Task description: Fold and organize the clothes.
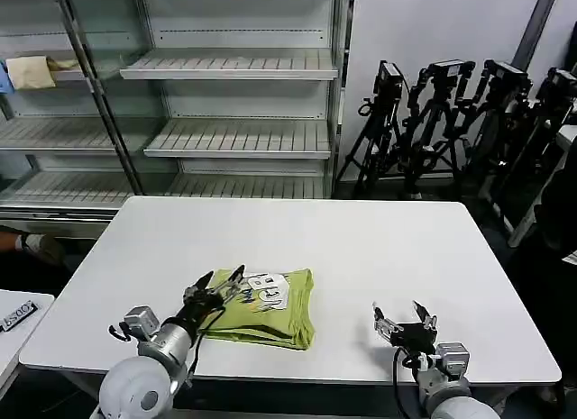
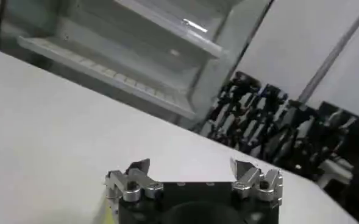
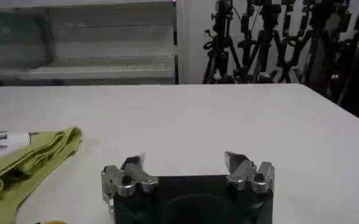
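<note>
The lime T-shirt [image 1: 264, 307] lies folded on the white table [image 1: 361, 248], white print facing up. Left gripper [image 1: 221, 285] hovers over its near edge, jaws apart. Right gripper [image 1: 403, 321], well beside it, is also spread.

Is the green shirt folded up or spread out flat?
Folded. The shirt lies as a small, layered rectangle on the table, print facing up, stacked edges showing.

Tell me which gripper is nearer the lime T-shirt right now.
Left. The left gripper is open over the near-left edge of the folded lime T-shirt. The right gripper is open above bare table, well off to the shirt's right.
</note>
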